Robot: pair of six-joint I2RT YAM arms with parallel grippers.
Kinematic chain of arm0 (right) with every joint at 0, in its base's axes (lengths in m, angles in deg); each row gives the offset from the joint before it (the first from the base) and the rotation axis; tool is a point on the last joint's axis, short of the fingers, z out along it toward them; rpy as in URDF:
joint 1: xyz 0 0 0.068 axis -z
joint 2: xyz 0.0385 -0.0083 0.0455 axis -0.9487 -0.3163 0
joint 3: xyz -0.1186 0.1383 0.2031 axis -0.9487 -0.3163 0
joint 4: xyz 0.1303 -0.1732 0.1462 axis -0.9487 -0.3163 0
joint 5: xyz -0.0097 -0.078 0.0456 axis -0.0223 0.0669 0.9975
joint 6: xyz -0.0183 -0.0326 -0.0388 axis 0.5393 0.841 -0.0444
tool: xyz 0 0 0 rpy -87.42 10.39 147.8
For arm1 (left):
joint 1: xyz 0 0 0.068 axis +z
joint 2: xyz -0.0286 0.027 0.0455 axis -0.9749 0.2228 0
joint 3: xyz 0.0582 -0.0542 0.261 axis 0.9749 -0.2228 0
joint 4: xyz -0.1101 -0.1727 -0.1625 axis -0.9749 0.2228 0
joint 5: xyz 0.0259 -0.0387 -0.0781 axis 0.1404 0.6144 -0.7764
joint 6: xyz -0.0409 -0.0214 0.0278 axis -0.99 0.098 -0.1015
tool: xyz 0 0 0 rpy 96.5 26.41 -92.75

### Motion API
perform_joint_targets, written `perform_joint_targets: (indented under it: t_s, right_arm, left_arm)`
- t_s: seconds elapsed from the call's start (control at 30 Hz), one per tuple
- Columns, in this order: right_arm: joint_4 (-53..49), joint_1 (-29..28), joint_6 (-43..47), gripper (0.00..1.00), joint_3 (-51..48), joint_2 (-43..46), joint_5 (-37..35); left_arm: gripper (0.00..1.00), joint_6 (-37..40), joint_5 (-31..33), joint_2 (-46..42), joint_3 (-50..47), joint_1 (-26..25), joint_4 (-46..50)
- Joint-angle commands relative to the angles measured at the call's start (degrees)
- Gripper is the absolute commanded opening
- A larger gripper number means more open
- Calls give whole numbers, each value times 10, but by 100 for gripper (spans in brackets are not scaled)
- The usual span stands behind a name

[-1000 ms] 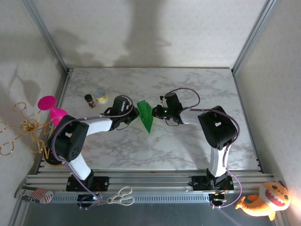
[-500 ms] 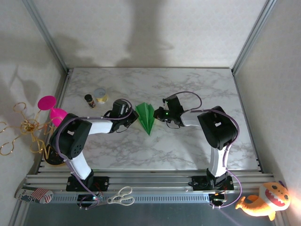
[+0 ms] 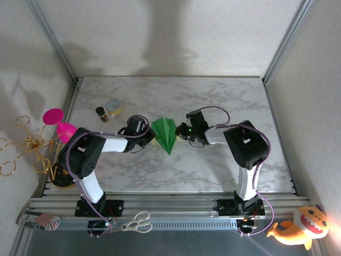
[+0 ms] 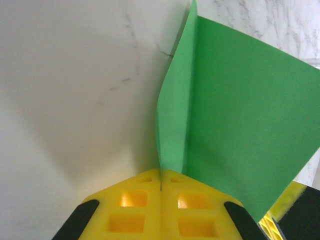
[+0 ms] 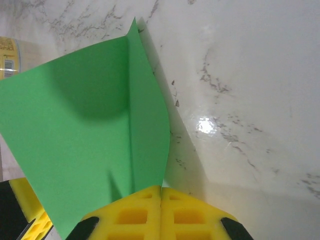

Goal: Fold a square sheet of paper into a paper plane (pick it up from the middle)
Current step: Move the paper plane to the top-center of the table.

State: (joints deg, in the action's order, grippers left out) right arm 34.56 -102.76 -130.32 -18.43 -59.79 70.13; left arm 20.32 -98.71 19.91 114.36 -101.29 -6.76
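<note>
Your left gripper [image 4: 160, 186], jaws pressed together, is pinching one wing edge of the paper plane [image 3: 165, 134], and your right gripper [image 5: 161, 192] is clamping the opposite wing the same way. Between them, at the centre of the overhead frame, the green dart is lying on the marble table [image 3: 213, 96], nose pointing toward the bottom edge. The folding appears nearly finished. You are probably spreading the wings, with the release left to do.

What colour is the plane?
The plane is plain bright green, with no pattern. It shows best in the left wrist view.
</note>
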Motion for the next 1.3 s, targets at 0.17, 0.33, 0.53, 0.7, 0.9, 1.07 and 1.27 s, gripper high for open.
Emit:
perform_joint_targets:
  t_s: [0.17, 0.33, 0.53, 0.7, 0.9, 1.07, 1.27]
  right_arm:
    - [3, 3, -6, 5, -1, -6, 8]
    - [0, 1, 2, 6, 12, 0, 25]
    - [-5, -1, 4, 6, 18, 2, 29]
    - [-5, -1, 2, 7, 18, 3, 30]
    - [-8, -2, 4, 7, 20, 2, 31]
    - [-9, -3, 4, 7, 20, 1, 30]
    - [-9, -3, 4, 7, 20, 1, 30]
  left_arm:
    - [16, -9, 0, -27, 0, 6, 2]
    - [29, 8, -3, -91, 12, 5, 50]
    - [31, 3, -7, -135, 1, -23, 66]
    - [31, -2, -12, -110, 4, -48, 53]
    - [30, 21, -20, -56, 43, -60, 69]
    - [29, 38, -29, -22, 68, -69, 78]
    - [28, 43, -26, -11, 73, -75, 94]
